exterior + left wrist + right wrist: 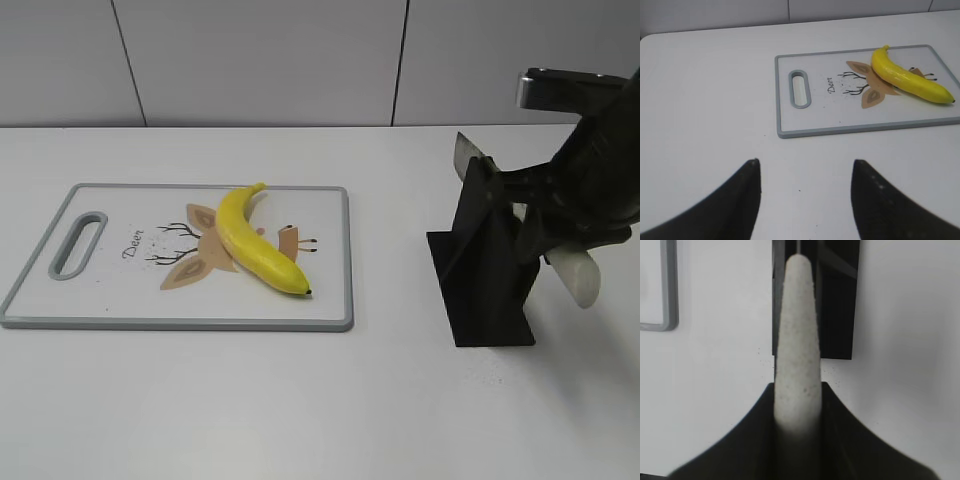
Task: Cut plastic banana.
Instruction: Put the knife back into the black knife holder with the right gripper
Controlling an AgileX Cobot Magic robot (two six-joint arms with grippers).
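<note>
A yellow plastic banana (256,240) lies diagonally on a white cutting board (120,290) with a grey rim and a deer drawing. It also shows in the left wrist view (907,80), on the board (820,117). My right gripper (562,240) is shut on the pale grey handle of a knife (580,278) that sits in a black knife stand (487,270). The blade tip (464,152) sticks out at the stand's top. In the right wrist view the handle (797,330) runs between the jaws (798,387) toward the stand (837,305). My left gripper (805,167) is open and empty over bare table, short of the board.
The board's handle slot (78,243) is at its left end. A strip of white table separates the board from the knife stand. A grey panelled wall (260,60) closes the back. A corner of the board (667,290) shows in the right wrist view.
</note>
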